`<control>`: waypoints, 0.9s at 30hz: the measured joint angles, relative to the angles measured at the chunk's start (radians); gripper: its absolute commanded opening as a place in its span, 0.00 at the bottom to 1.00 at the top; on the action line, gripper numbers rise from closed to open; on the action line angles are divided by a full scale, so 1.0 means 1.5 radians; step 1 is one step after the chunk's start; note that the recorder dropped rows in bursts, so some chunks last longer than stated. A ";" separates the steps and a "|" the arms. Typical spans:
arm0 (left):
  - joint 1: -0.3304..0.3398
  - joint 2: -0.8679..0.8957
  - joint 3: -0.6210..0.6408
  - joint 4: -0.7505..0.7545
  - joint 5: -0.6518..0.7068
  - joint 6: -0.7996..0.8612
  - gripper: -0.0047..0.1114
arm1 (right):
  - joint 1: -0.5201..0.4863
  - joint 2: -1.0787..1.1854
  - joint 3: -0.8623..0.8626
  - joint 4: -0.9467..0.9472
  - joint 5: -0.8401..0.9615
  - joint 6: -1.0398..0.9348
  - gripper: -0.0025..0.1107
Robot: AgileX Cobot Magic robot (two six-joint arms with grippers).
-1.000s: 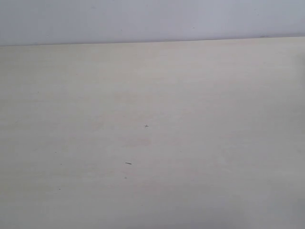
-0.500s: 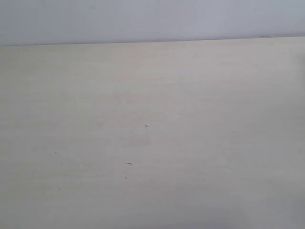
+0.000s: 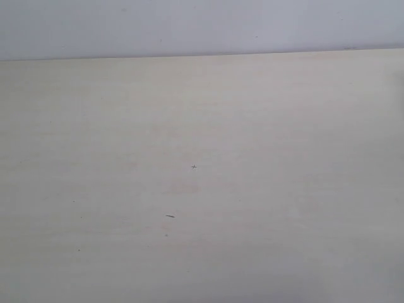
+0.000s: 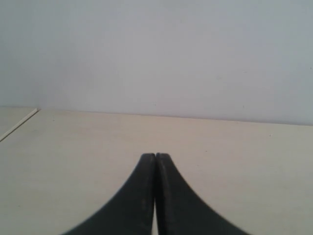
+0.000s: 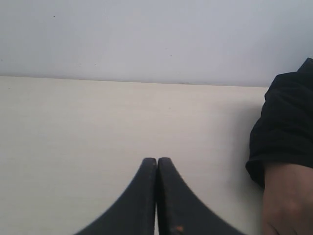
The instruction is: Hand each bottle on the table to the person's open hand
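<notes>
While the pale beige bench point(image 3: 265, 126) shows no bottle, black left hand point(image 4: 155, 157) and right hand point(image 5: 157, 160) sit pressed together, empty: handovers look done, nothing to fetch.

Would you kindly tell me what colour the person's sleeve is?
Black. The sleeve shows best in the right wrist view.

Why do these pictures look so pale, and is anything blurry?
Exterior view: flat, even light washes out the pale beige tabletop, no hard shadows or glare. Left wrist view: the black left gripper looks soft, close to the lens. Right wrist view: the black right gripper and the dark-sleeved arm blur likewise.
</notes>
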 measured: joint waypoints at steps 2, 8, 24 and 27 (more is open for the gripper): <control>0.000 0.000 0.000 0.000 0.009 0.000 0.06 | 0.000 0.000 0.000 0.000 0.000 0.000 0.02; 0.000 0.000 0.000 0.000 0.064 0.000 0.06 | 0.000 0.000 0.000 0.000 0.000 0.000 0.02; 0.006 0.000 0.002 -0.073 0.105 0.002 0.06 | 0.000 0.000 0.000 0.000 0.000 0.000 0.02; 0.006 0.000 0.002 -0.111 0.125 0.026 0.06 | 0.000 0.000 0.000 0.000 0.000 0.000 0.02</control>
